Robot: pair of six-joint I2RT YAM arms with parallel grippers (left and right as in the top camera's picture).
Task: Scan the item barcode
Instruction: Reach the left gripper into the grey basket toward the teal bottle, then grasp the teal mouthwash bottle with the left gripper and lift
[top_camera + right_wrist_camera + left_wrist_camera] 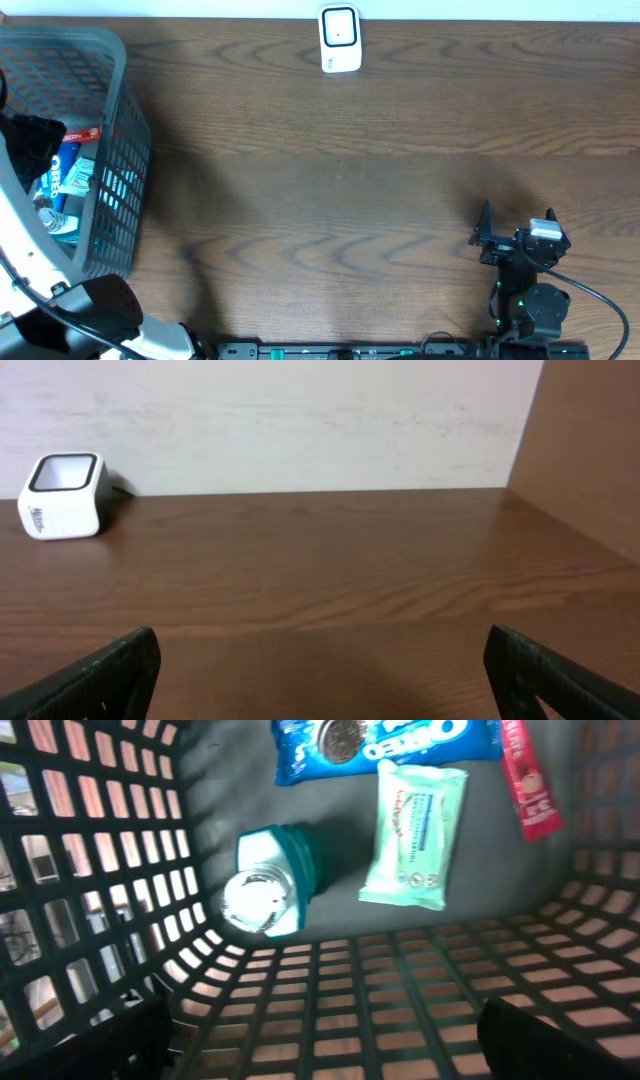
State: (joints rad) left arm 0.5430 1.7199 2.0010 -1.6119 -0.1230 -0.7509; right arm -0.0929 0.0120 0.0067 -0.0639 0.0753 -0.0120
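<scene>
A grey mesh basket point(120, 150) stood at the left edge of the wooden worktop point(350, 200). The left tool point(330, 1055) hung over it with its jaws spread wide, holding nothing. Inside the basket lay a blue Oreo pack point(385, 745), a pale green wipes pack point(412, 835), a red packet point(530, 785) and a teal bottle point(270, 885) with a white cap. The white barcode scanner point(340, 40) sat at top centre. The right tool point(325, 685), at lower right, was spread wide and empty.

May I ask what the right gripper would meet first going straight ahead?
Probably only the back wall: the right gripper faces bare table, with the scanner off to its left.
</scene>
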